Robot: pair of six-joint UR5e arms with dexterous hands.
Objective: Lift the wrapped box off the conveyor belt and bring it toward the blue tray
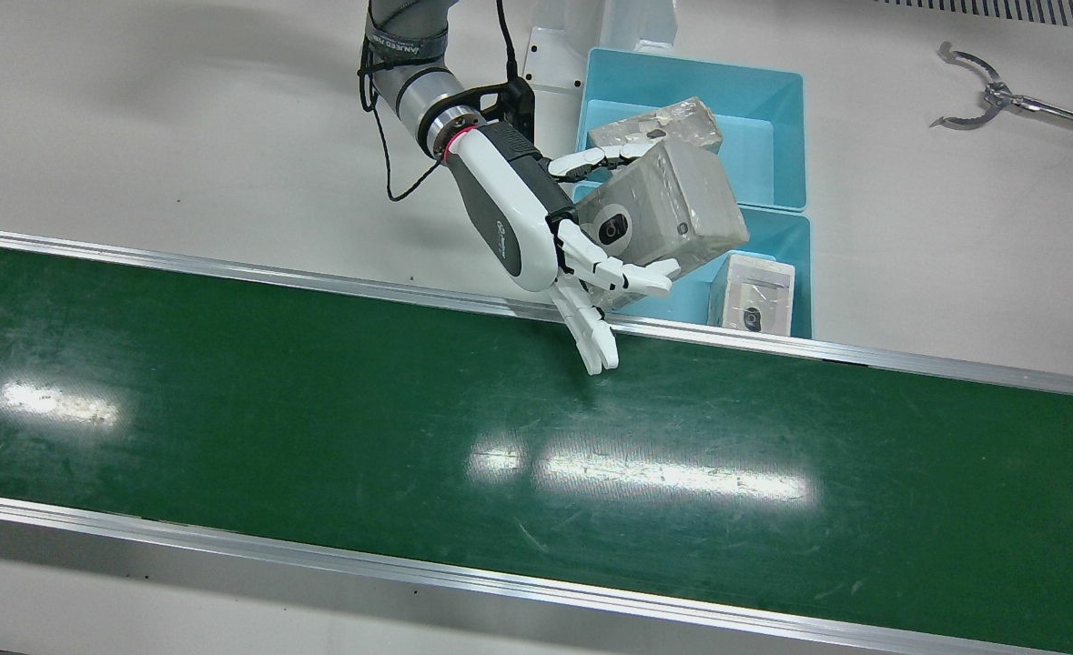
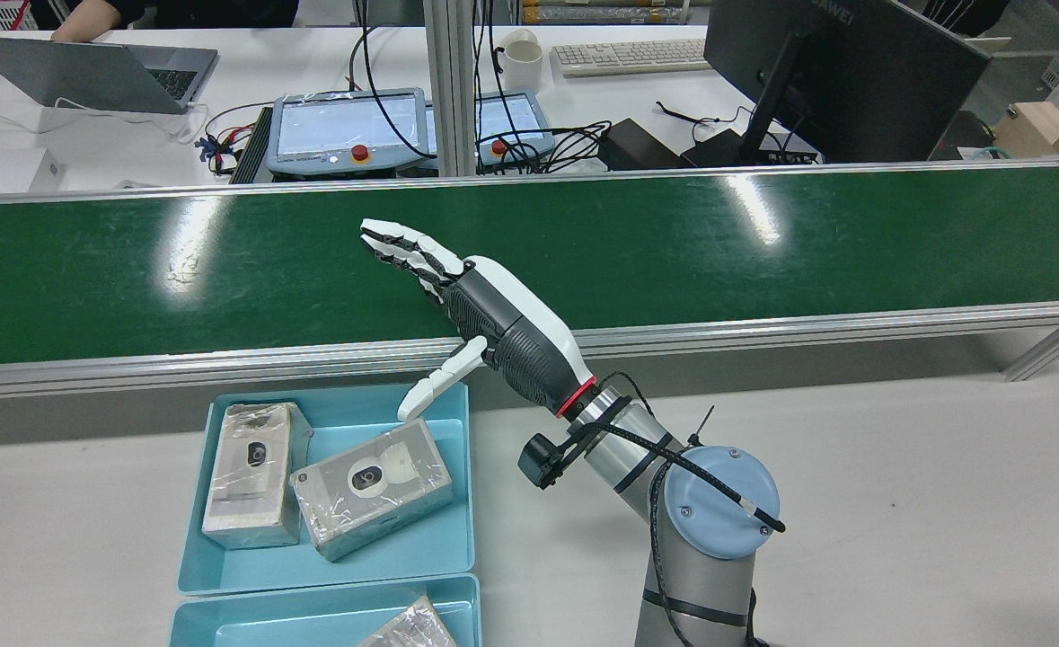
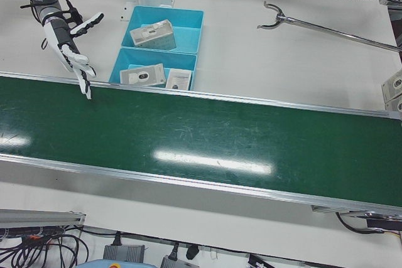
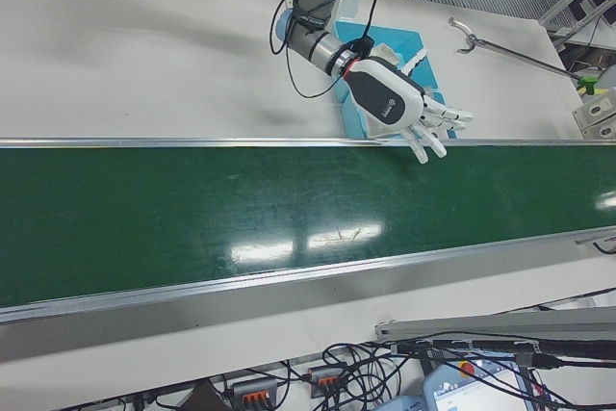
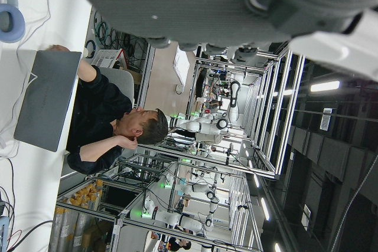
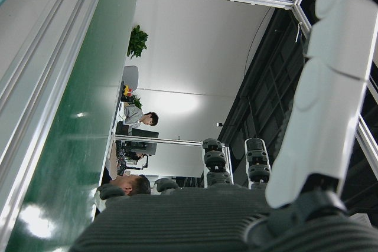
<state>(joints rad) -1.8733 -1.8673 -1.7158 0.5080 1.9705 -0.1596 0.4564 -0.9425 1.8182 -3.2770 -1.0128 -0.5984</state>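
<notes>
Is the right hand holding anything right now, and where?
Nothing: the right hand is open over the conveyor belt edge; the wrapped box lies in the blue tray.

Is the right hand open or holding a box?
Open: the right hand is spread over the conveyor belt; the wrapped box lies in the blue tray.

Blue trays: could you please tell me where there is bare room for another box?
The near-belt tray is crowded: a left wrapped box and a tilted wrapped box leave only the belt-side corner under the open right hand bare. The farther tray holds a single box, with bare floor beside it.
</notes>
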